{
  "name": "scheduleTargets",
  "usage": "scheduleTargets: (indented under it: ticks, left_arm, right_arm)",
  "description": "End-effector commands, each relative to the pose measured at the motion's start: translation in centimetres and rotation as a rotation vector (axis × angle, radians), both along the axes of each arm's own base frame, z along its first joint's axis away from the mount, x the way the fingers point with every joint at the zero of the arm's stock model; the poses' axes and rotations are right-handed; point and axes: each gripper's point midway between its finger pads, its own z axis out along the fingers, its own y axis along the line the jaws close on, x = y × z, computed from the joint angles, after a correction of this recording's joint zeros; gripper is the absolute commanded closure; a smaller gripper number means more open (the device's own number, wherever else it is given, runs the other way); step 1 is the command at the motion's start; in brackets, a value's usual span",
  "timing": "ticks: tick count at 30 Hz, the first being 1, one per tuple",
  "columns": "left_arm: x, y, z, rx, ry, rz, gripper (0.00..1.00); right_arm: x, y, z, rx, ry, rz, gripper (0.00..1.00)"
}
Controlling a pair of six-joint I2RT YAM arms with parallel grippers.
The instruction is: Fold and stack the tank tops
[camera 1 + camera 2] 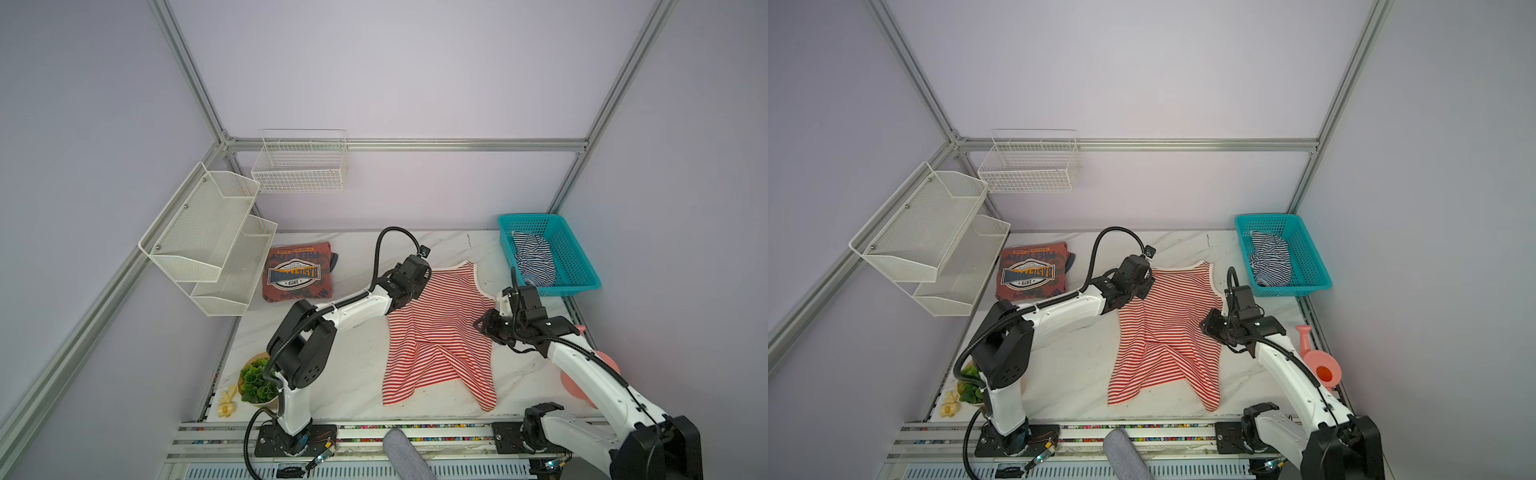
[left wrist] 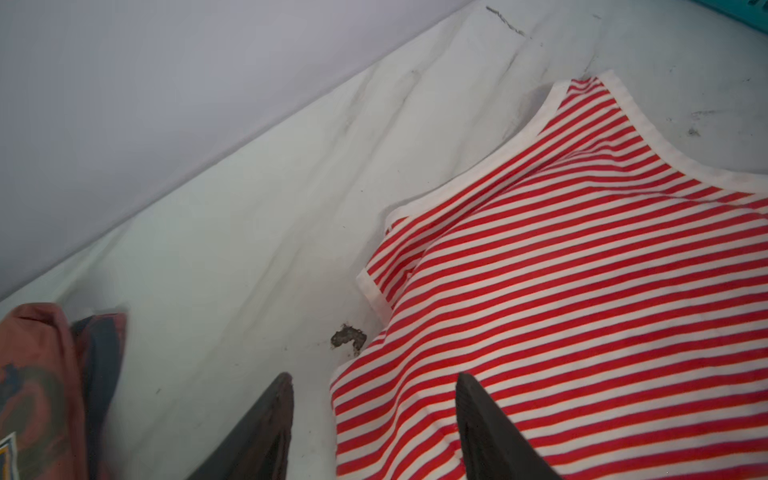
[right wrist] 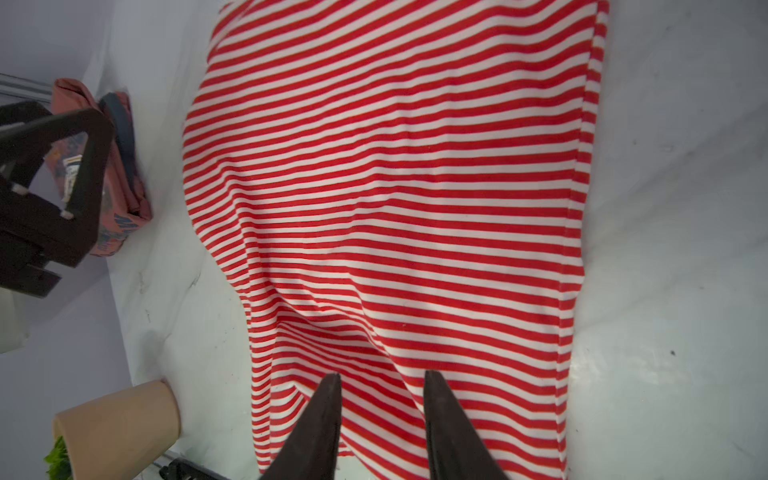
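Note:
A red-and-white striped tank top (image 1: 440, 332) lies spread and creased on the middle of the marble table, hem toward the front. My left gripper (image 1: 422, 276) is at its back left edge. It is open, with one finger (image 2: 274, 415) over bare table and the other over the cloth (image 2: 582, 291). My right gripper (image 1: 478, 324) is low over the top's right side, open, both fingertips (image 3: 332, 399) above striped cloth (image 3: 395, 187) without pinching it. A navy-and-white striped tank top (image 1: 534, 257) lies crumpled in the teal basket (image 1: 579, 259).
A folded rust-red printed garment (image 1: 297, 272) lies at the back left. White mesh shelves (image 1: 208, 232) and a wire basket (image 1: 299, 166) hang on the walls. A potted plant (image 1: 257, 382) stands front left. A pink watering can (image 1: 1318, 365) stands at the right edge.

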Motion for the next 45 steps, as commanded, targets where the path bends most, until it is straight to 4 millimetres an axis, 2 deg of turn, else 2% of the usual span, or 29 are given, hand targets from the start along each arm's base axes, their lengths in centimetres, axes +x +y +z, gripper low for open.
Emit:
scheduleTargets:
  ticks: [1, 5, 11, 17, 21, 24, 28, 32, 36, 41, 45]
  left_arm:
    - [1.0, -2.8, 0.9, -0.106, 0.062, -0.086, 0.42]
    - [1.5, -3.0, -2.7, -0.154, 0.17, -0.106, 0.46]
    - [1.4, -1.3, -6.7, -0.161, 0.27, -0.065, 0.5]
    - [0.4, 2.9, -10.7, -0.092, 0.401, 0.077, 0.51]
    - [-1.1, 6.7, -13.2, -0.081, 0.511, 0.208, 0.53]
    - [-3.1, 8.9, -14.3, -0.065, 0.564, 0.273, 0.54]
    - [-6.6, 11.2, -14.7, -0.055, 0.612, 0.345, 0.54]
    - [-11.2, 13.2, -15.3, -0.089, 0.69, 0.419, 0.54]
    - [-15.1, 13.8, -15.4, -0.147, 0.747, 0.464, 0.54]
    - [-17.9, 12.7, -15.0, -0.156, 0.783, 0.447, 0.53]
    - [-17.7, 11.5, -13.0, -0.166, 0.755, 0.434, 0.48]
  right_arm:
    - [1.6, 0.0, -1.3, -0.077, -0.024, 0.02, 0.61]
    - [2.2, 0.3, -3.8, -0.11, 0.022, 0.06, 0.57]
    - [3.3, -0.3, -6.9, -0.199, 0.091, 0.08, 0.57]
    - [4.4, -0.6, -9.4, -0.27, 0.163, 0.109, 0.57]
    - [6.5, -0.6, -10.6, -0.319, 0.188, 0.109, 0.57]
    - [8.8, -1.3, -11.2, -0.405, 0.204, 0.107, 0.57]
    - [12.3, -1.2, -12.3, -0.474, 0.217, 0.143, 0.57]
    - [16.9, -0.6, -13.2, -0.536, 0.217, 0.205, 0.56]
    - [21.4, 1.5, -13.7, -0.515, 0.184, 0.255, 0.56]
    - [25.4, 3.8, -15.1, -0.49, 0.159, 0.33, 0.56]
    - [27.3, 6.6, -15.6, -0.43, 0.11, 0.405, 0.54]
